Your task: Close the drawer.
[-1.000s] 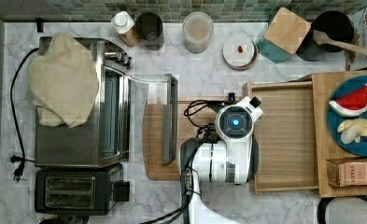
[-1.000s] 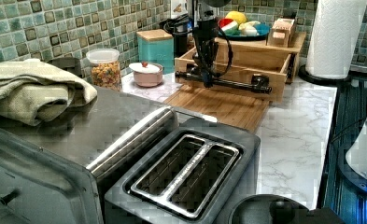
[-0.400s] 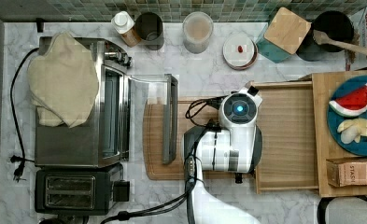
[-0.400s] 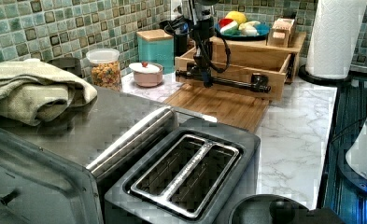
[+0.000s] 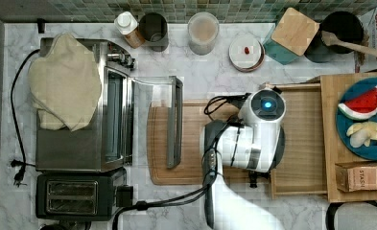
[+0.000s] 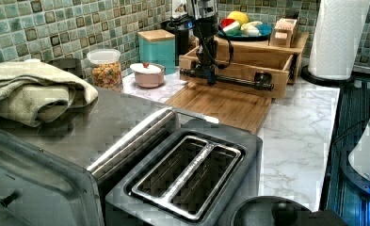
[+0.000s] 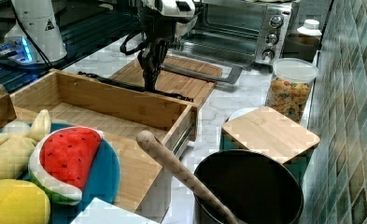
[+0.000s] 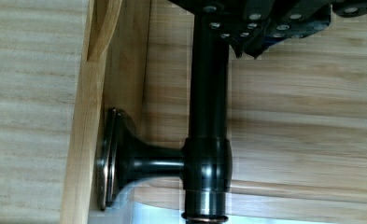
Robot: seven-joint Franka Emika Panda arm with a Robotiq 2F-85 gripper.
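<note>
While open over the darker bamboo cutting board (image 6: 222,104), light-wood drawer (image 6: 248,70) faces black gripper (image 6: 210,77) at its dark bar handle (image 6: 234,80); fingers are nearly closed.

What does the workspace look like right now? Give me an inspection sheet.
Surface: white marble counter.
Job's things: light-wood drawer pulled out partway from under the wooden top; dark bar handle on its front.
Clutter: bamboo cutting board, black toaster, steel toaster oven under a beige cloth, blue plate with toy fruit.
Gripper: gripper at the handle.
Cables: black cable beside the toaster.
Surroundings: green tiled wall.
</note>
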